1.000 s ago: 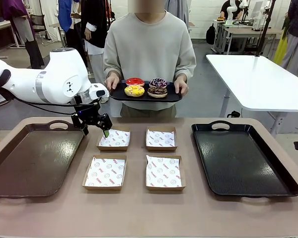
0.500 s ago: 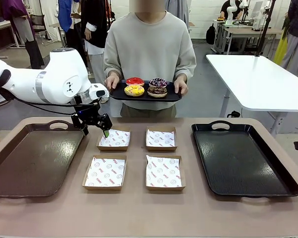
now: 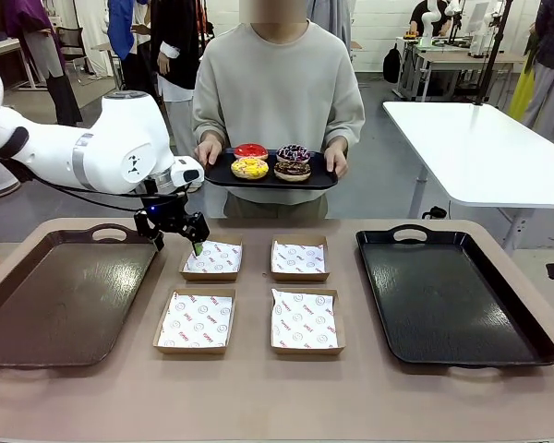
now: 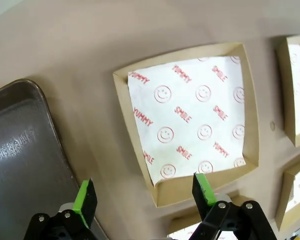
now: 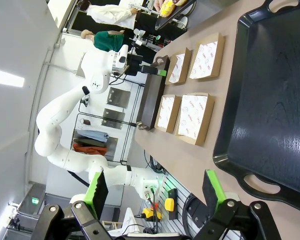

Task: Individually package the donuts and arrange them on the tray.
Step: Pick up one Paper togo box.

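At the outer edge of the far-left box (image 3: 212, 259): left claw (image 3: 177, 245) spread, empty. Right claw (image 5: 155, 192) spread too. Donuts (image 3: 271, 161), all four, sit on the person's held tray (image 3: 325, 177), beyond the surface. Judgement: approach one from above, straddle the ring, pinch lightly.

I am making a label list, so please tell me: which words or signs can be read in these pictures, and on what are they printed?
"YUMMY": red, repeated on the white paper inside the cardboard box.
"SMILE": red, same paper, among smiley faces.
Papers of the other boxes: print too small to read.
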Motion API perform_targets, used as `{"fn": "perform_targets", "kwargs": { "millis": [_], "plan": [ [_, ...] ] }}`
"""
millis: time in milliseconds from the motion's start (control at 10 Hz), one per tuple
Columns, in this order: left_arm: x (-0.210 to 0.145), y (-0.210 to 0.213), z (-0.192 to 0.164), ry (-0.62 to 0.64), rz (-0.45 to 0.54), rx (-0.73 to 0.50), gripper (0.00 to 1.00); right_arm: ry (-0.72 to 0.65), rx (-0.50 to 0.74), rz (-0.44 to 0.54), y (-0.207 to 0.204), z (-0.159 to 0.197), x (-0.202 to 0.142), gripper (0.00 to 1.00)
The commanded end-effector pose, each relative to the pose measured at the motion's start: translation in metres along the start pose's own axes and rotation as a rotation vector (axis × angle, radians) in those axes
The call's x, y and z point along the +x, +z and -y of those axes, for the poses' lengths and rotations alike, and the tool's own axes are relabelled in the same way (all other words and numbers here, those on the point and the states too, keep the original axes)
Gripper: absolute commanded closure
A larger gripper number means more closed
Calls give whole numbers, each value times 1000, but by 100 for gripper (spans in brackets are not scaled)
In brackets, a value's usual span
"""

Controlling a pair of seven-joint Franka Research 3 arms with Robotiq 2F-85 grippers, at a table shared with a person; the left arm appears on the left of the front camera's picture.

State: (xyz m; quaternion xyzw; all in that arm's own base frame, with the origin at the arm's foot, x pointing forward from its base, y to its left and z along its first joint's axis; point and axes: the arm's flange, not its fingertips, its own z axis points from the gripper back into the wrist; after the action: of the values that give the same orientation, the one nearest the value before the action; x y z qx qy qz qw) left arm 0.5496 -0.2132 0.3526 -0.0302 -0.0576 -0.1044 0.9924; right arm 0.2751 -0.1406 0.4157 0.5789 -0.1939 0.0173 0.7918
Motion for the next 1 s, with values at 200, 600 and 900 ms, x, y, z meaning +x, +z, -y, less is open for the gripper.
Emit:
{"fn": "perform_targets", "kwargs": {
  "millis": [200, 600, 900],
  "plan": [
    [31, -14, 10, 140, -18, 37, 0, 6, 11, 1, 0, 0, 0, 0],
    [41, -25, 7, 124, -24, 61, 54, 6, 11, 1, 0, 0, 0, 0],
    [39, -21, 6, 108, -20, 62, 100, 6, 11, 1, 0, 0, 0, 0]
  ]
}}
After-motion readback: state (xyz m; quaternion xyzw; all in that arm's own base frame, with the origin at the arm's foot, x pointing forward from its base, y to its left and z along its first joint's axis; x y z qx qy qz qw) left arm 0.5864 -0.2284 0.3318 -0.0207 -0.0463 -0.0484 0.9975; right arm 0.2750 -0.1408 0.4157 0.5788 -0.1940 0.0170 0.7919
